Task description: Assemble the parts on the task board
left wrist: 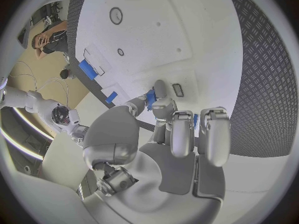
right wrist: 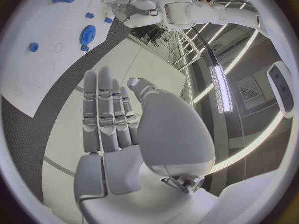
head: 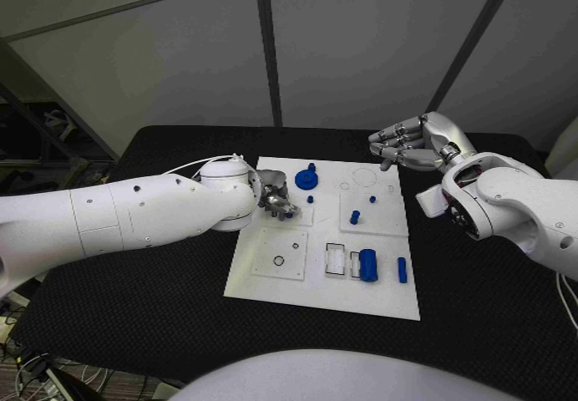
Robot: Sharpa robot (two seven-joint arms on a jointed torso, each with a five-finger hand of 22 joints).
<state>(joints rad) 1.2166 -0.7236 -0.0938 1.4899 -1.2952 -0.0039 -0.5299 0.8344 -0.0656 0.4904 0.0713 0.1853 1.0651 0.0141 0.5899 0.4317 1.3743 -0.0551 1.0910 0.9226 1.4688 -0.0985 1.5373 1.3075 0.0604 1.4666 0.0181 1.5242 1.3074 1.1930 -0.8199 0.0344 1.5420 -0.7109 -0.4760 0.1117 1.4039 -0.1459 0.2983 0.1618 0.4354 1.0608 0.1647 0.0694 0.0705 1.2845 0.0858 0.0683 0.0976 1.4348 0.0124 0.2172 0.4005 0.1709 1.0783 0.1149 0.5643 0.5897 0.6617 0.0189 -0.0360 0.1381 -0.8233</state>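
The white task board (head: pixel 267 280) lies mid-table. On it are a blue gear (head: pixel 307 177), small blue pegs (head: pixel 356 217) and a big blue cylinder (head: pixel 368 264) beside a thinner one (head: pixel 401 269). My left hand (head: pixel 278 202) hovers over the board's upper left, right beside the gear. Its fingers are curled, and a small blue part (left wrist: pixel 150 98) sits pinched between thumb and a fingertip. My right hand (head: pixel 409 142) hangs above the table's far right, off the board, its fingers (right wrist: pixel 106 109) straight and holding nothing. The gear (right wrist: pixel 87 34) and my left hand (right wrist: pixel 127 7) also appear in the right wrist view.
Raised white plates on the board carry a ring hole (head: pixel 280 260), clear rectangular slots (head: pixel 336 259) and a large circle outline (head: pixel 365 176). Black table (head: pixel 144 292) surrounds the board on all sides.
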